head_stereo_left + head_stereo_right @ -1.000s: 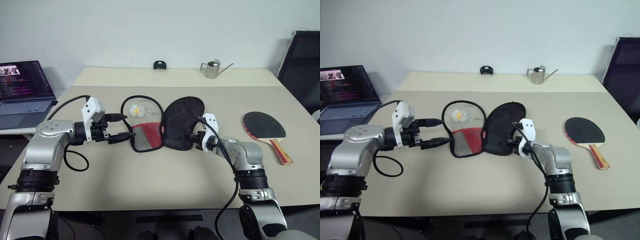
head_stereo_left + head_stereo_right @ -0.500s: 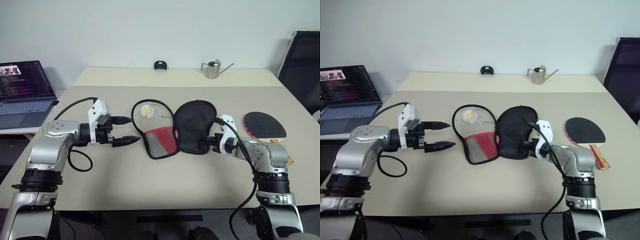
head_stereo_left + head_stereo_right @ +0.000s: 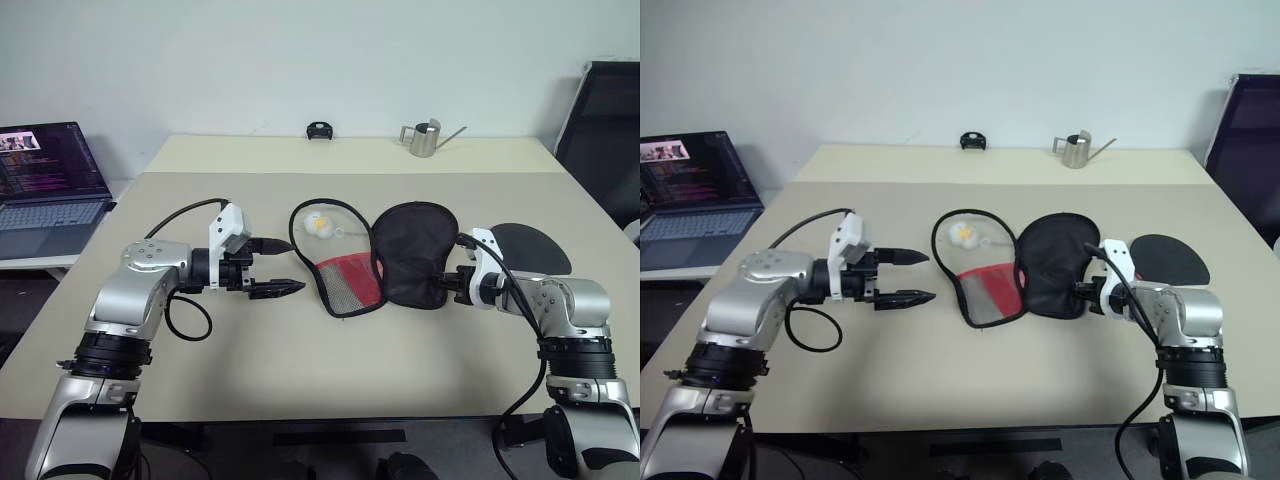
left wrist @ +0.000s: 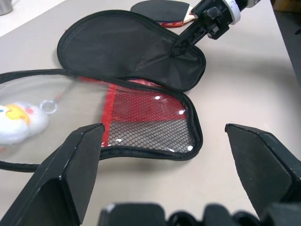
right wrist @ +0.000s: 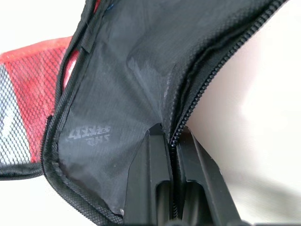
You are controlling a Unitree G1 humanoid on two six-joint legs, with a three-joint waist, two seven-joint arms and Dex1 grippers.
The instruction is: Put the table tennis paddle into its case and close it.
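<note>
Case [image 3: 385, 262], unzipped and spread flat in two halves at mid-tabletop [image 3: 300, 360]: black half on the right, red mesh half on the left with a small white plush charm [image 3: 320, 224] on the clear panel. Right claw [image 3: 452, 283] pinched tight on the black half's zipper edge. Over the last second, dragged rightward across the tabletop by that claw, from centre-left to just beside the table tennis paddle [image 3: 535, 247], whose black face peeks out behind the right forearm at the right edge. Left claw [image 3: 288, 266] spread wide, gripping nothing, followed the move to the right, now hovering just left of the mesh half. Judged meaning: case brought closer to the paddle, opened and ready to receive it; paddle not yet lifted, insertion and zipping both outstanding. Likely next: the fabric still held and the case drawn a little further right.
</note>
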